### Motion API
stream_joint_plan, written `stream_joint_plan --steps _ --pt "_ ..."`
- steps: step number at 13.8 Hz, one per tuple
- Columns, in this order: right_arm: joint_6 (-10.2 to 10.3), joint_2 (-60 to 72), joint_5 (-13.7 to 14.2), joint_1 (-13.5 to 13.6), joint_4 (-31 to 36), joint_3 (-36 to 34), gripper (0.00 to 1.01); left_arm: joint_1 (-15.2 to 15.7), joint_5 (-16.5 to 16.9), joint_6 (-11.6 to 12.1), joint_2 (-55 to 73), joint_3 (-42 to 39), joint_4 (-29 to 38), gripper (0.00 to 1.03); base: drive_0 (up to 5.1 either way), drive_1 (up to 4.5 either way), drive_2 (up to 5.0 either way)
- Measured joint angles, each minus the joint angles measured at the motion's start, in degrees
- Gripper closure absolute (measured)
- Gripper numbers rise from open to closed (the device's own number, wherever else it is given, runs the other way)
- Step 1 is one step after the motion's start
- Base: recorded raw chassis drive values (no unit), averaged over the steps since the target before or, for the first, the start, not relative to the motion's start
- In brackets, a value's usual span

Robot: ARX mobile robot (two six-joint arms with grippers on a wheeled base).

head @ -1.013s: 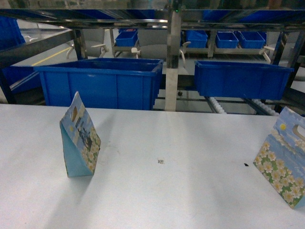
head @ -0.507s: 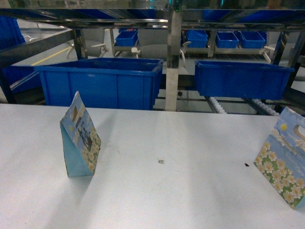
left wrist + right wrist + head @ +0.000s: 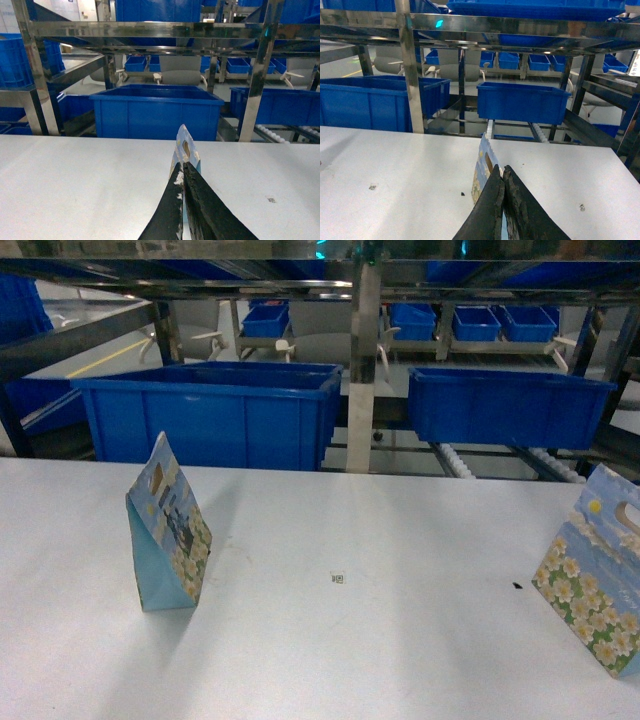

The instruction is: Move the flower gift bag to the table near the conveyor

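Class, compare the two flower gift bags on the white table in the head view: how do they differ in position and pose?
The left bag stands fully in view, narrow blue side showing; the right bag is cut by the frame edge, its flowered face showing. Both bags stand upright, turned different ways. Both carry daisy prints and rest on the table.

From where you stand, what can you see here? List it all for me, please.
Gift bags: two, blue with white flowers; one standing left, one at the right edge, both on the table.
Table: one, white, across the foreground.
Specks: two, dark; one mid-table, one further right.
Big bins: two, blue; one left, one right, behind the table.
Small bins: several, blue, further back.
Conveyor: one, shiny steel frame with white rollers, behind the table.
Left fingers: black, closed together, with the left bag's top just beyond the tips.
Right fingers: black, closed together, the right bag just beyond.
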Motion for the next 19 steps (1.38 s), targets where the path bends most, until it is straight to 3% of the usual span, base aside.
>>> stream_joint_plan --steps 8,11,12,13,14,15,16,19 --pt "0.0 -4.44 0.0 0.0 -4.94 0.0 0.99 0.0 0.0 -0.02 -4.79 0.0 -4.74 1.01 0.0 0.0 0.0" --pt "0.0 -9.84 0.0 0.02 -12.98 0.02 0.99 0.0 -0.02 0.0 -5.57 0.0 -5.64 1.01 0.0 0.0 0.0" --pt "-0.04 -13.35 0.0 0.02 -12.85 0.04 0.99 0.0 0.0 0.0 -6.71 0.02 -7.17 1.01 0.0 0.0 0.0" --pt "-0.13 -13.29 0.07 0.0 -14.08 0.02 0.99 0.0 0.09 0.04 -15.19 0.17 -14.88 1.01 0.0 0.0 0.0" --pt "-0.17 -13.29 0.02 0.0 -13.86 0.02 0.99 0.0 0.02 0.0 -15.23 0.02 -16.13 1.01 0.0 0.0 0.0" --pt "-0.17 -13.29 0.02 0.0 -13.86 0.02 0.61 0.0 0.04 0.02 -15.23 0.02 -16.13 0.62 0.0 0.0 0.0" --pt "-0.17 -13.29 0.02 0.0 -13.86 0.02 0.41 0.0 0.07 0.02 -15.23 0.02 -16.13 0.42 0.0 0.0 0.0" --pt "-0.17 -13.29 0.02 0.0 -13.86 0.02 0.03 0.0 0.04 0.02 -15.23 0.02 -16.13 0.04 0.0 0.0 0.0"
